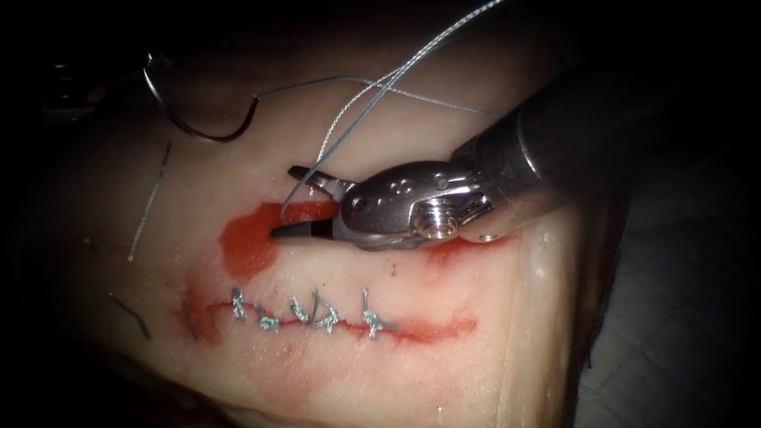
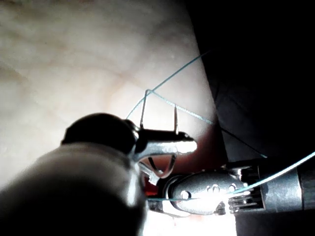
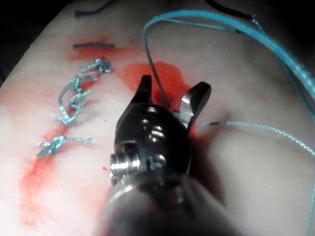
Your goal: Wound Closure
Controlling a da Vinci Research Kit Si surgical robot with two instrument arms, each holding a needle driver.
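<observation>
1. Right tool (image 1: 287,202): jaws are spread apart over the red fluid (image 1: 247,246) at frame centre; nothing is gripped, and the thread (image 1: 349,115) is seen passing between them.
2. Needle (image 1: 198,119): found upper left, held near one end by the left tool (image 1: 154,63), clear of the tissue (image 1: 476,372).
3. Cut (image 1: 428,329): stitched, lying below the right tool.

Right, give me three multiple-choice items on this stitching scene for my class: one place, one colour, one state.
1. In the endoscope view, the needle lies: A up and left of the right tool; B at the lower right edge; C between that tool's jaws.
2. The thread is: A black; B pale blue; C yellow.
3. The right tool's jaws are: A shut tight; B shut on the needle; C open.
Key: A, the curved needle sits up left; B, the strand looks pale blue; C, the jaws stand apart around the thread.
</observation>
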